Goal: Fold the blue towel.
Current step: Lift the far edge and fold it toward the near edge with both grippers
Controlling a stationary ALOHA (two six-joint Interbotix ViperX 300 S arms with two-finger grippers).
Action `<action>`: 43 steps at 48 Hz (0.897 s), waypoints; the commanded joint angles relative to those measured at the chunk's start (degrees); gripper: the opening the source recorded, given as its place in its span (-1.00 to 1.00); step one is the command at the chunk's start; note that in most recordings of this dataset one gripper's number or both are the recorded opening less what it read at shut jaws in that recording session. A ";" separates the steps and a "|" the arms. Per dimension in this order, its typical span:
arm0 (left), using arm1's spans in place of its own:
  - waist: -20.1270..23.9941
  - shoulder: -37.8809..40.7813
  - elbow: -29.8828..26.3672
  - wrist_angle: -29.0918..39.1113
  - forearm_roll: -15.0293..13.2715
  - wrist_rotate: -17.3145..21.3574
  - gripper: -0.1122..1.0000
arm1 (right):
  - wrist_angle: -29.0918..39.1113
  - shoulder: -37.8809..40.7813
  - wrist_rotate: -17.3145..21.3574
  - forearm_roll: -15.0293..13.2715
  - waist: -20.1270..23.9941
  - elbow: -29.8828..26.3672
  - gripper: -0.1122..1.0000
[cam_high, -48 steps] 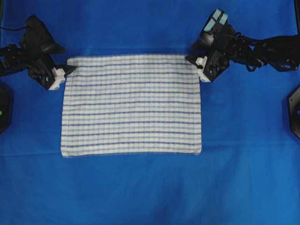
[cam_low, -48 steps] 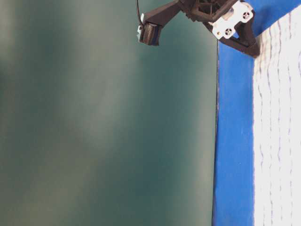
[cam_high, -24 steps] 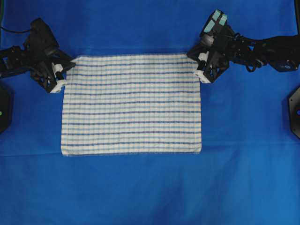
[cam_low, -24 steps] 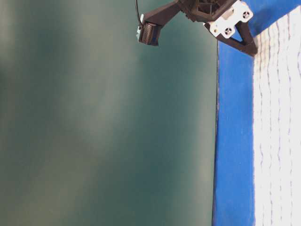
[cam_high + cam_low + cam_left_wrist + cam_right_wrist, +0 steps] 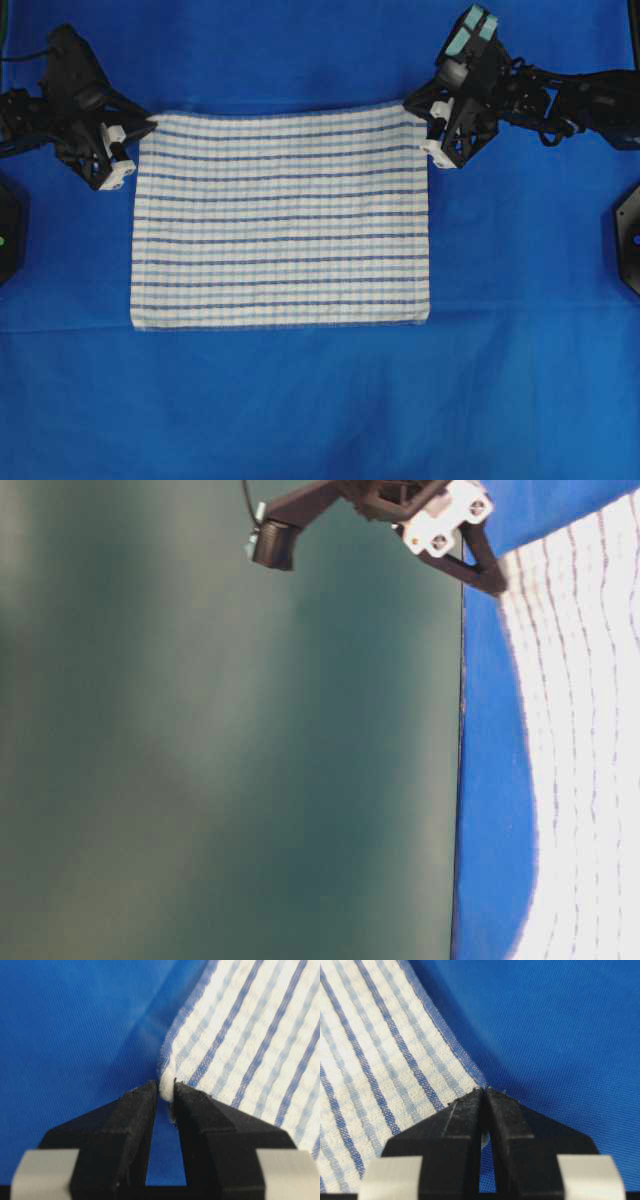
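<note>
Woven white cloth with dark-blue stripes, the blue towel (image 5: 280,218) lies spread on the counter (image 5: 300,400), which is covered by a plain blue tablecloth (image 5: 520,300). Its 2 far corners are each in a hand. The left hand (image 5: 143,128) is pinched shut on the far-left corner; the left wrist view shows a white nub of fabric squeezed between the black fingertips (image 5: 141,1105). The right hand (image 5: 412,103) is closed just as tightly on the far-right corner, with the hem running straight into its tips in the right wrist view (image 5: 482,1092).

Both far corners look raised off the counter: the far edge bows upward in the overhead view, and the table-level view shows the towel (image 5: 570,730) curving up toward the right hand. The near edge and the 2 near corners rest flat.

My reading is that the grasp is done and the first fold is just starting. The next move, as I judge it, calls for lifting both corners together at matching height and carrying them over toward the near edge. Uneven travel would skew the stripes, and the thin pinch on each corner could slip if the cloth drags.
</note>
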 commanded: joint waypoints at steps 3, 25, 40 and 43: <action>-0.09 -2.64 0.00 0.53 0.00 0.09 -0.55 | 0.35 -2.20 0.00 -0.26 0.00 -0.35 -0.72; -9.14 -4.66 0.26 3.78 -0.35 -2.29 -0.57 | 0.09 -3.34 0.97 0.09 4.92 1.32 -0.72; -21.18 -10.37 2.90 5.10 -0.35 -4.22 -0.57 | 0.70 -7.65 3.52 0.79 15.73 3.78 -0.72; -24.08 -11.78 3.52 5.54 -0.35 -4.83 -0.57 | 1.23 -8.44 4.31 0.79 18.11 4.04 -0.72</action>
